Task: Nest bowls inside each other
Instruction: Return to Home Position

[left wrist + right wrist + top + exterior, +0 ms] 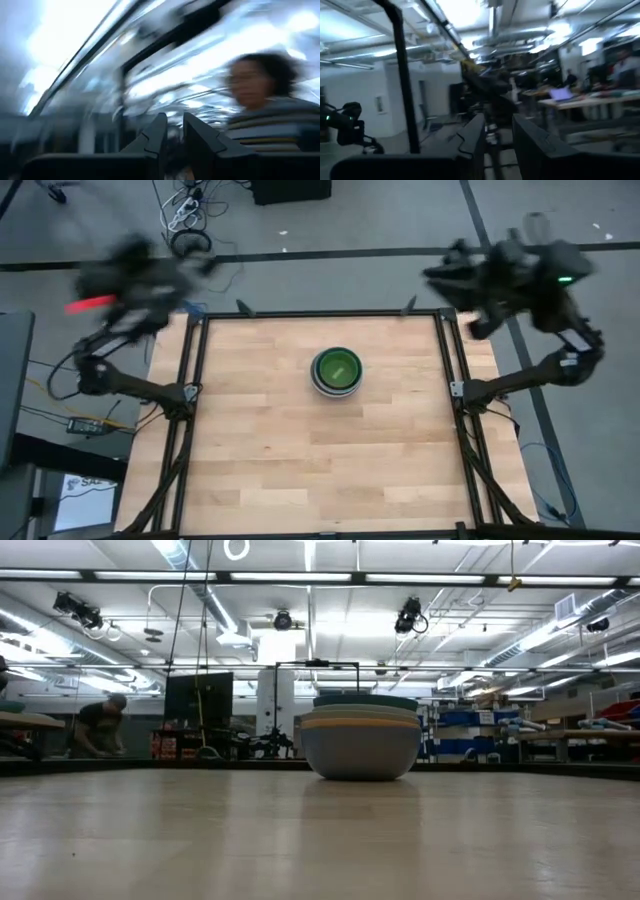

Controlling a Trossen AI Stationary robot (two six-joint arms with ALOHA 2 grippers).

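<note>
Upper left of the high view, off the table's corner, the left arm (pixel 130 275) is folded up and away from the work. Its pincer (pixel 174 119) points out into the room with the fingers only a narrow slit apart and nothing between them, which fits an arm with no bowl left to carry. At the middle of the table (pixel 280 460) sit the bowls (pixel 335 370) as one stack, with the lime green bowl (pixel 337 365) innermost and pale rims ringing it. The low view shows the rims layered closely above a grey outer bowl (pixel 360 750), so the nesting looks finished. Upper right, the right arm (pixel 530 280) is likewise raised beyond the table edge, its pincer (pixel 498 120) partly open and empty, so the stack stands clear of both arms.
</note>
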